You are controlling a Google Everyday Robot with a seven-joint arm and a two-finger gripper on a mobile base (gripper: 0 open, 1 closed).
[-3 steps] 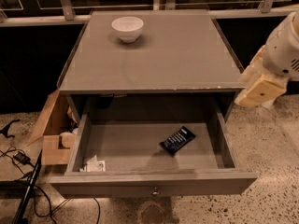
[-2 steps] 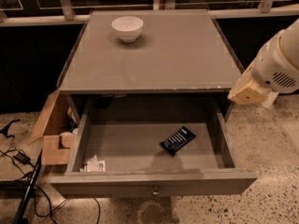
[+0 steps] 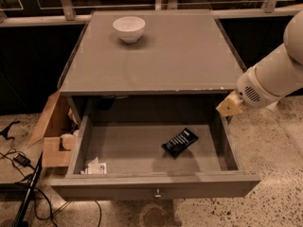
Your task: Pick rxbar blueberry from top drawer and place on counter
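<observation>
The claw (image 3: pixel 230 106) has swung in leftward since a second ago, and now it hangs right at the open drawer's (image 3: pixel 156 181) back right corner, just under the desk's (image 3: pixel 180 56) chipped front edge. Its tan tip points down and to the left; how wide it stands I cannot tell, and it holds nothing. The bar (image 3: pixel 180 142), flat, dark and glossy with white lettering, lies askew on the drawer floor, right of centre, untouched. A crumpled white paper scrap (image 3: pixel 96 167) sits in the front left corner. Up top, a round white bowl (image 3: pixel 129 29) rests on the matte grey-brown desk. A tan cardboard box (image 3: pixel 52 141) leans beside the drawer's left wall.
</observation>
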